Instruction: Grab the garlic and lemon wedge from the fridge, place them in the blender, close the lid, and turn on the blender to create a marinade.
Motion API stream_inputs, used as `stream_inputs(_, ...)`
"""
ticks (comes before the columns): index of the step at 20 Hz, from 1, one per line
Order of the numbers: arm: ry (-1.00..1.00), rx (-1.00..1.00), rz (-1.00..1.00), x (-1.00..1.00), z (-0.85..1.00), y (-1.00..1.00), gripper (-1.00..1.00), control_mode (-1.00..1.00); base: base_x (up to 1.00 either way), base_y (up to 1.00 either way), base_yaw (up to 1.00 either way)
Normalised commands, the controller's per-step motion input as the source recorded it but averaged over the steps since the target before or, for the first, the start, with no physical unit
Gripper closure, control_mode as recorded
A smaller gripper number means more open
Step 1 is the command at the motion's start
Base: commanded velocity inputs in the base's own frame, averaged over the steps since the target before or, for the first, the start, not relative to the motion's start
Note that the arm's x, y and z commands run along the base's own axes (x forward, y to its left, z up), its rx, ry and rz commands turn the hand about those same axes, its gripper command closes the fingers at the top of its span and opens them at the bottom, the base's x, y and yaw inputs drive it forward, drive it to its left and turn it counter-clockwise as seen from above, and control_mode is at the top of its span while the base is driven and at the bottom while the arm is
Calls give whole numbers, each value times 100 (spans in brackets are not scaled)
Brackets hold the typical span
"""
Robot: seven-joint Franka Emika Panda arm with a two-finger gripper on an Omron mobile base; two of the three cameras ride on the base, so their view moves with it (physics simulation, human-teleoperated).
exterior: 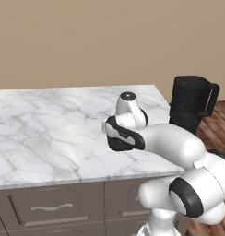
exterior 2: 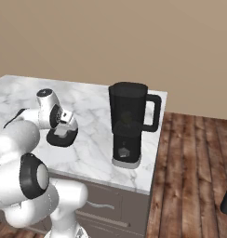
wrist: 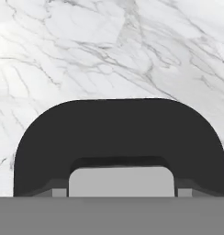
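One step in hand: the lid [wrist: 118, 137] looks to be the target, judged from the end effector [exterior 2: 64, 126] sitting right down on it.
Lid position: flat on the marble bench [exterior: 50, 124], well left of the blender [exterior 2: 128, 125] in the right base view, its grey square cap [wrist: 120, 181] close under the hand camera.
End effector state: cannot tell; the fingertips show beside the cap, but released or clenched is unclear.
Why the pose: the wrist points straight down, likely to take the cap from above.
Blender: upright near the bench's right corner, jug top uncovered, loop handle [exterior 2: 155, 114] turned away from the arm.
Edges: the blender base stands near the bench's front edge and right end.
Open room: bare marble lies between lid and blender, so a lifted carry across seems unobstructed.
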Motion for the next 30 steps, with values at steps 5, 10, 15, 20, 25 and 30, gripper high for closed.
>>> stream_inputs(5, -7, 0, 4, -6, 100, -20, 100, -100, 0, 0, 0)
stream_inputs(10, -11, 0, 1, -17, 100, -28, 100, -100, 0, 0, 0)
stream_inputs(15, -25, 0, -1, -52, 99, -53, 100, -100, 0, 0, 0)
stream_inputs(20, -30, 0, -4, -68, 100, -58, 100, -100, 0, 0, 0)
stream_inputs(25, -30, 0, -3, -64, 100, -60, 100, -100, 0, 0, 0)
stream_inputs(30, -14, 0, -1, -42, 100, -45, 100, -100, 0, 0, 0)
